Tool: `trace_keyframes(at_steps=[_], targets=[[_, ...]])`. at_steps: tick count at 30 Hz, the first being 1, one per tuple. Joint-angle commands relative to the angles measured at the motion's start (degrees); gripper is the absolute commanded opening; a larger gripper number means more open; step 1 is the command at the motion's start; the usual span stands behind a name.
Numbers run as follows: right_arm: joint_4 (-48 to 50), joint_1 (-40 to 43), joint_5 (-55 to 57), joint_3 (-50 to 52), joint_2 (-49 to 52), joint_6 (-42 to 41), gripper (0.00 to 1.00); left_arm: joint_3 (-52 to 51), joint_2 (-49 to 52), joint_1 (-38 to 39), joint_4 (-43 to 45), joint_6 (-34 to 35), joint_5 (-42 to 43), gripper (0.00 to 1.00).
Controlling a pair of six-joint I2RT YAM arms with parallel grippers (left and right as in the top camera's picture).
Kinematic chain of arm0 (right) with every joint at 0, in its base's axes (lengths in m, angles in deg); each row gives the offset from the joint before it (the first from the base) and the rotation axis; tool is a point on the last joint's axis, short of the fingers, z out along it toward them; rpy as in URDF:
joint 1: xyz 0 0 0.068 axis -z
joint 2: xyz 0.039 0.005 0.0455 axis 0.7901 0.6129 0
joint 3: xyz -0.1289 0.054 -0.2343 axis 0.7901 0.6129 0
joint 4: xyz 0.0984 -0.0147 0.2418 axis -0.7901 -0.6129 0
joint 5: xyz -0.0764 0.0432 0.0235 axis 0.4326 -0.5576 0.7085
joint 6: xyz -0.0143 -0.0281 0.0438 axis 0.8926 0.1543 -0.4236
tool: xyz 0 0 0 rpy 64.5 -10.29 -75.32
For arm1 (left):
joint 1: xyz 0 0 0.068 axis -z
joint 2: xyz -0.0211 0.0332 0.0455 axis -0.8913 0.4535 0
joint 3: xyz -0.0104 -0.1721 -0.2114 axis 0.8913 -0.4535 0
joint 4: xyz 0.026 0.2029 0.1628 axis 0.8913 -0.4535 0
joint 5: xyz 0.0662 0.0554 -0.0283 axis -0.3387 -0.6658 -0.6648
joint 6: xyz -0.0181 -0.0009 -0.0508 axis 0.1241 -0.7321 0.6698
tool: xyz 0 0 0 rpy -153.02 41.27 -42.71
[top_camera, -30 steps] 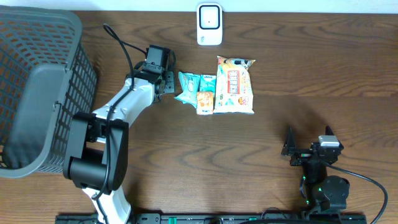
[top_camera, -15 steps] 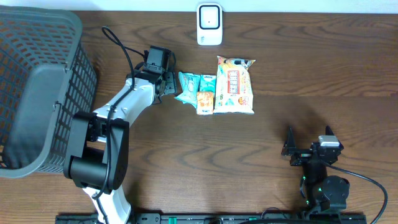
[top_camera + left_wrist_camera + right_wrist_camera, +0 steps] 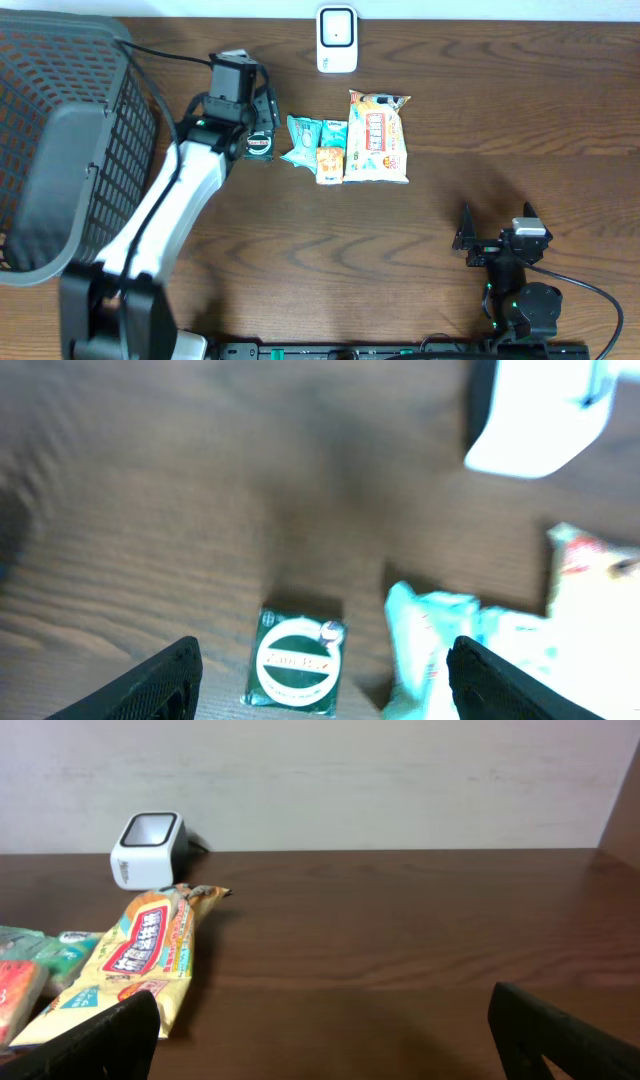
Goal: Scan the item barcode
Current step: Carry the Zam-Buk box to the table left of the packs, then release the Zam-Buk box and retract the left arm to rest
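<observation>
Now the left gripper [image 3: 261,132] is seen stretched out over the brown wooden table [image 3: 300,250]. Its jaws are held wide apart and nothing is gripped. Between the two black fingers [image 3: 160,685], down on the tabletop, a small dark-green square box [image 3: 298,660] with a white oval label is found, face up. Bare wood shows on either side of it, so it is touched by neither finger. From overhead the box [image 3: 260,148] is placed right at the fingertips.

Just to the right of the box, within the spread of the jaws, a crinkled teal foil packet [image 3: 425,635] is lying. Further right of the hand, a small orange sachet [image 3: 329,163] and a large yellow snack bag [image 3: 377,138] are laid side by side. Ahead of the hand and off to its right, well apart from the box, the white boxy barcode scanner [image 3: 337,38] is stood upright. Behind and to the left of the hand, a grey plastic mesh basket [image 3: 60,150] is set.

Over on the other side, the right gripper [image 3: 497,214] is seen raised by the near table edge, well away from the goods. Its jaws are spread fully and nothing is held between them. The snack bag and the scanner are seen far ahead of it, off to its left.
</observation>
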Motion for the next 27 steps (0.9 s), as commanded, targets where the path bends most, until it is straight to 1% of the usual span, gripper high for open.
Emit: trace_keyframes(at_steps=[1,2,5,8,10,14,18,19,23,27], targets=[[-0.2,0.5,-0.1,0.1,-0.2,0.4,0.99,1.3,-8.0,-0.1,-0.1,0.3,-1.2,0.83],[-0.2,0.5,-0.1,0.1,-0.2,0.4,0.99,1.3,-10.4,-0.1,-0.2,0.3,-1.2,0.87],[-0.2,0.5,-0.1,0.1,-0.2,0.4,0.99,1.3,-18.4,-0.1,-1.4,0.3,-1.2,0.93],[-0.2,0.5,-0.1,0.1,-0.2,0.4,0.99,1.3,-26.6,-0.1,-5.2,0.3,-1.7,0.99],[-0.2,0.5,-0.1,0.1,-0.2,0.4,0.99,1.3,-31.1,-0.1,-8.8,0.3,-3.1,0.98],[-0.2,0.5,-0.1,0.1,-0.2,0.4,0.99,1.3,-38.7,-0.1,-18.6,0.3,-10.1,0.98],[-0.2,0.5,-0.1,0.1,-0.2,0.4,0.99,1.3,-43.1,-0.1,-27.0,0.3,-21.7,0.98],[-0.2,0.5,-0.1,0.1,-0.2,0.4,0.99,1.3,-43.8,-0.1,-28.6,0.3,-23.2,0.98],[-0.2,0.5,-0.1,0.1,-0.2,0.4,0.99,1.3,-45.0,-0.1,-34.1,0.3,-23.9,0.98],[-0.2,0.5,-0.1,0.1,-0.2,0.4,0.99,1.3,-44.8,-0.1,-37.6,0.3,-23.9,0.98]])
